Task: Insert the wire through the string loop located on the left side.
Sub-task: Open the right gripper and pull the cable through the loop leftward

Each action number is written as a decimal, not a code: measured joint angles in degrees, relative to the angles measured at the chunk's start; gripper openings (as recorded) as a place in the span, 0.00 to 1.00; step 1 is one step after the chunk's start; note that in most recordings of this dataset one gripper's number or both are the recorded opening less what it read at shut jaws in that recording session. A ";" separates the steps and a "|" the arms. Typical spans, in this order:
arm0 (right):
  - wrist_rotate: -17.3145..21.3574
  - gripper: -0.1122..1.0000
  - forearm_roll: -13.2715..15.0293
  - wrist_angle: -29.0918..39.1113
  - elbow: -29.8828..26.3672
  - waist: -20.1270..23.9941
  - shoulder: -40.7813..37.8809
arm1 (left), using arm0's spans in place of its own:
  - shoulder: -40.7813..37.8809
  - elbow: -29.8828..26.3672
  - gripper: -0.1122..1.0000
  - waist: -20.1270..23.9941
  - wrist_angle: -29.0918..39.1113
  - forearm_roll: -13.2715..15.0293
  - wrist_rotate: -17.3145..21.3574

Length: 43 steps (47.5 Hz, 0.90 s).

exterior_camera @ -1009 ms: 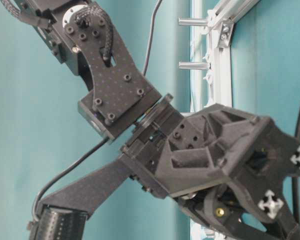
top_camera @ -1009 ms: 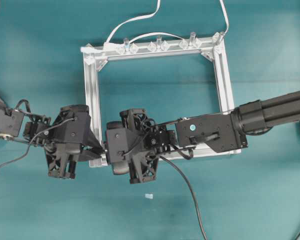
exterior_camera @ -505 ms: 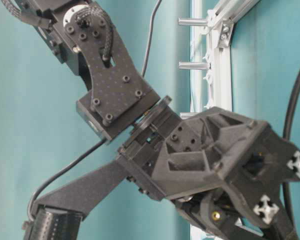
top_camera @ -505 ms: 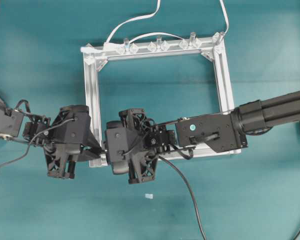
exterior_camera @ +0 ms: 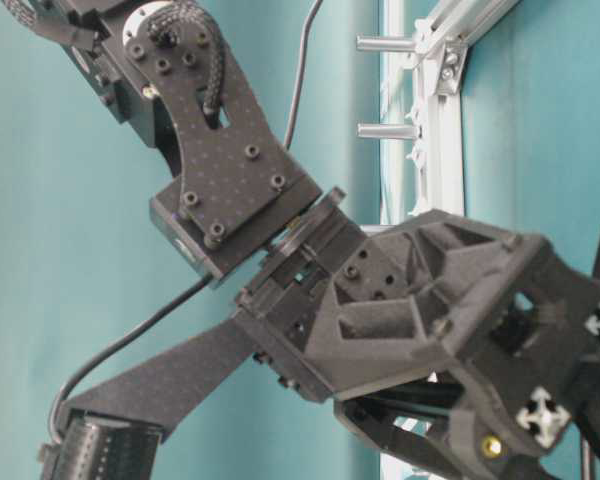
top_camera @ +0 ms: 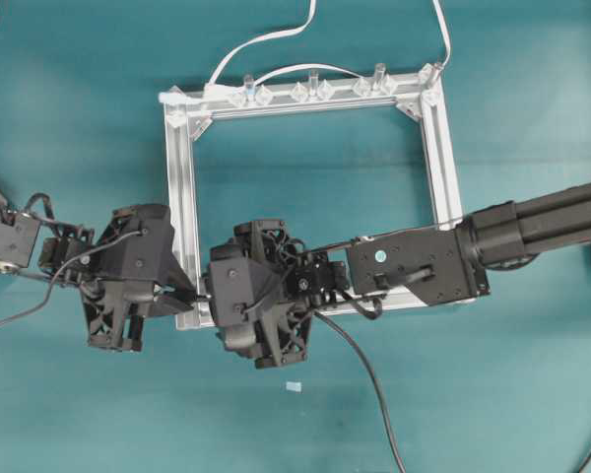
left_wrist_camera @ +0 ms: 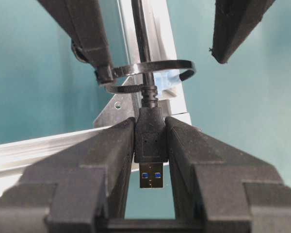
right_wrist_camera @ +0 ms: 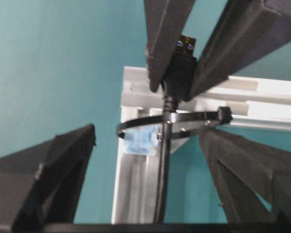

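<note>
So the left gripper (left_wrist_camera: 150,145) is clamping the black plug of the wire (left_wrist_camera: 150,138) between its two fingers (left_wrist_camera: 106,155), squeezing it from both sides. The metal tip with the blue insert is poking out the back of the grip toward the left wrist camera, and the cable is running straight away from the plug through the string loop (left_wrist_camera: 150,73). The loop is a thin dark band standing just off the corner of the silver frame (left_wrist_camera: 157,34), with a pale blue bit sitting behind it, and the cable is passing right through the middle of it.

The right gripper (right_wrist_camera: 140,179) is sitting with its jaws spread wide on either side of the cable, not touching it. In the right wrist view its two fingers (right_wrist_camera: 53,170) are flanking the loop (right_wrist_camera: 179,119) with plenty of teal showing between them and the wire (right_wrist_camera: 164,160).

From overhead both grippers are crowding the near left corner of the frame (top_camera: 182,187), the left gripper (top_camera: 192,293) just outside the corner and the right gripper (top_camera: 209,296) facing it, almost nose to nose. A thick black cable (top_camera: 369,379) is trailing off from the right wrist across the teal table (top_camera: 79,99). A white cable (top_camera: 266,39) is looping away from the far side of the frame, near a row of clear clips (top_camera: 310,91).
</note>
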<state>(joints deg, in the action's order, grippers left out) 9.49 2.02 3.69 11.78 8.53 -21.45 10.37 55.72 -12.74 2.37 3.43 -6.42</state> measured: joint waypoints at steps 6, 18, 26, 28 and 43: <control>-0.09 0.92 0.00 0.35 -0.09 0.00 0.00 | 0.00 0.00 0.30 0.00 0.09 0.00 -0.09; -0.09 0.92 0.00 1.23 0.00 0.00 0.00 | 0.53 0.44 0.30 -0.26 1.49 0.00 -0.09; -0.09 0.92 0.00 1.23 0.00 0.09 0.00 | 1.93 1.67 0.30 -1.05 2.29 0.00 -0.09; -0.09 0.92 0.00 1.23 0.00 0.09 0.00 | 2.64 2.11 0.30 -1.41 2.90 0.00 -0.26; -0.09 0.92 0.00 1.32 0.00 0.09 0.00 | 9.58 5.89 0.30 -3.25 9.49 0.00 -2.64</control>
<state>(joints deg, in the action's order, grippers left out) 9.40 2.02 5.01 11.78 8.61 -21.45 19.95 61.61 -16.00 11.87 3.43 -9.05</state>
